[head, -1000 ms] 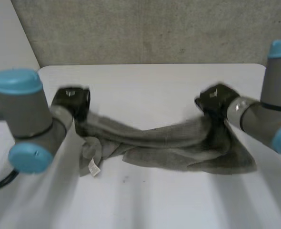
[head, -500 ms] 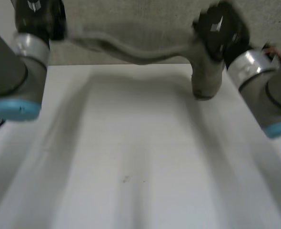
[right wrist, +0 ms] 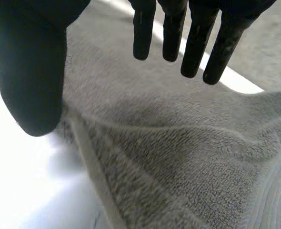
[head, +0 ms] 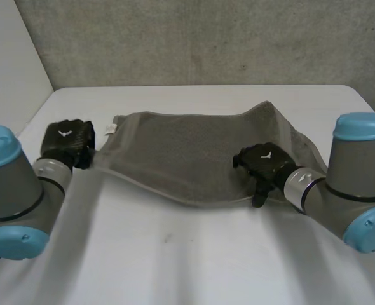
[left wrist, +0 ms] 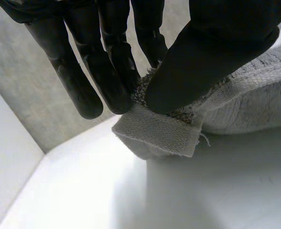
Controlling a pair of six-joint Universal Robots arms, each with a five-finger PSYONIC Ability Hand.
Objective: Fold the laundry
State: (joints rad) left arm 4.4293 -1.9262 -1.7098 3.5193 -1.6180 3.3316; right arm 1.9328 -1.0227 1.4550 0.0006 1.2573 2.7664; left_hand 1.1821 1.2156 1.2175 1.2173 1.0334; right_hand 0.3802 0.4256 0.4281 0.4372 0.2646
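Head view: left robot hand (head: 67, 141) pinches towel (head: 181, 152) corner; right robot hand (head: 262, 162), apparently unclenched, over its near edge.

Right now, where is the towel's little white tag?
In the head view, the white tag sits at the grey towel's left end, just beside the left robot hand that pinches that end.

Lighting bright, diffuse, overhead. In left wrist view the smooth white table (left wrist: 107, 200) glares; grey terry towel (head: 181, 152) casts soft shadow along its near edge.
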